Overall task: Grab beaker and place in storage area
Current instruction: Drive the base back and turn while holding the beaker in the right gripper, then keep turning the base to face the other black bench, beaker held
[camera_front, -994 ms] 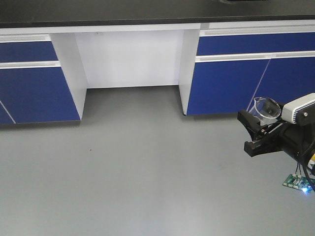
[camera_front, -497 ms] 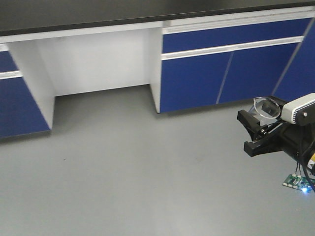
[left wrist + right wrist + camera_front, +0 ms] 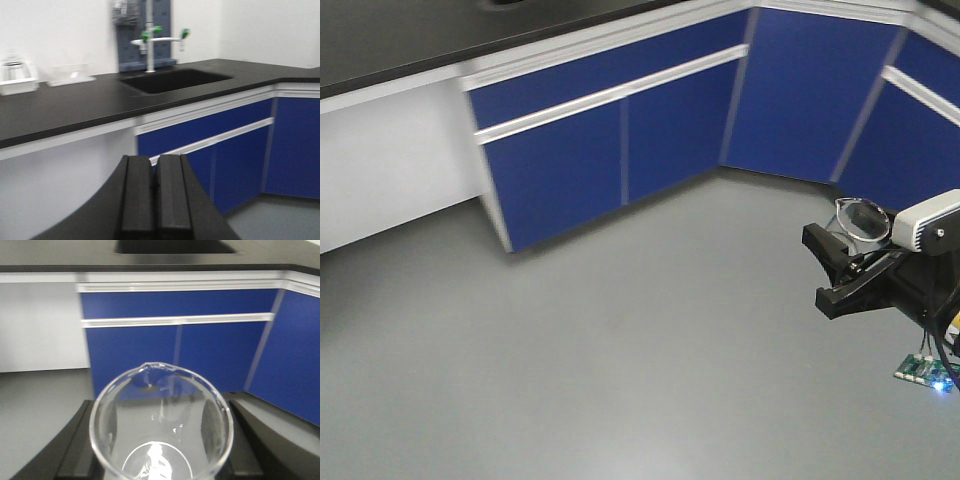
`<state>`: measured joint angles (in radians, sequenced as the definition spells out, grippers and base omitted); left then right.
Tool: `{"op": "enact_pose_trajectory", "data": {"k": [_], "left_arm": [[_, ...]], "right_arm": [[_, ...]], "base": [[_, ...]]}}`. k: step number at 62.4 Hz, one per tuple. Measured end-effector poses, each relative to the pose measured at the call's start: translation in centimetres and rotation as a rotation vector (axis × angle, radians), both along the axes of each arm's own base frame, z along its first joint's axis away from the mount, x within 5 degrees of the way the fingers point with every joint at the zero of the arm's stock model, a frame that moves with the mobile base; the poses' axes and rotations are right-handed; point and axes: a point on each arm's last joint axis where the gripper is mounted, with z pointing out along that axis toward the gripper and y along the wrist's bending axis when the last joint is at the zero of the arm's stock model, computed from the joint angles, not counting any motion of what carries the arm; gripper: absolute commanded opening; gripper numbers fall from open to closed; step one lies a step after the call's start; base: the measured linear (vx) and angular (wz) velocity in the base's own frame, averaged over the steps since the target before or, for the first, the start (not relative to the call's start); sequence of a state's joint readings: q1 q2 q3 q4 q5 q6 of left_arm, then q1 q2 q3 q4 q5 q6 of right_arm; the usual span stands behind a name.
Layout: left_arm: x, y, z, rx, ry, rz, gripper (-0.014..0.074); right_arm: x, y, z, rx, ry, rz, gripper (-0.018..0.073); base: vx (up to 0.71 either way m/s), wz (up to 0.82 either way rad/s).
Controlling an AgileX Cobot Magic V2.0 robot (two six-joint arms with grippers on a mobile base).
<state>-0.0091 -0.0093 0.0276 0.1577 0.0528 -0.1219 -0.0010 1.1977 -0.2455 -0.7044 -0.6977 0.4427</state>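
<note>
The beaker (image 3: pixel 860 220) is a small clear glass with a pouring lip, held upright at the right edge of the front view. My right gripper (image 3: pixel 832 268) is shut on the beaker. In the right wrist view the beaker (image 3: pixel 160 425) fills the lower middle, with the black fingers (image 3: pixel 75 450) against both its sides. My left gripper (image 3: pixel 155 165) shows only in the left wrist view, shut with its pads together and nothing between them. The storage area is out of view.
Blue cabinet fronts (image 3: pixel 620 150) under a black benchtop (image 3: pixel 380 40) run to a corner at the right. That benchtop carries a sink (image 3: pixel 175 80), a tap (image 3: pixel 150 40) and white trays (image 3: pixel 70 75). Grey floor (image 3: pixel 620 350) lies in front. A green circuit board (image 3: pixel 925 372) hangs below the right arm.
The whole view has swung right: the white knee recess slid left and the cabinet corner came into view. The right gripper still holds the beaker the same way.
</note>
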Motion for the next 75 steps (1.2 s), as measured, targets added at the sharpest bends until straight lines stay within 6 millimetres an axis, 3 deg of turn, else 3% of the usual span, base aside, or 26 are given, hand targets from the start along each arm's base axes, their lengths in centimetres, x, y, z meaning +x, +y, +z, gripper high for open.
{"op": "enact_pose_trajectory", "data": {"k": [75], "left_arm": [[0.00,0.00,0.00,0.000,0.000,0.000,-0.0006]], "right_arm": [[0.00,0.00,0.00,0.000,0.000,0.000,0.0074]], "base": [[0.12,-0.67]]}}
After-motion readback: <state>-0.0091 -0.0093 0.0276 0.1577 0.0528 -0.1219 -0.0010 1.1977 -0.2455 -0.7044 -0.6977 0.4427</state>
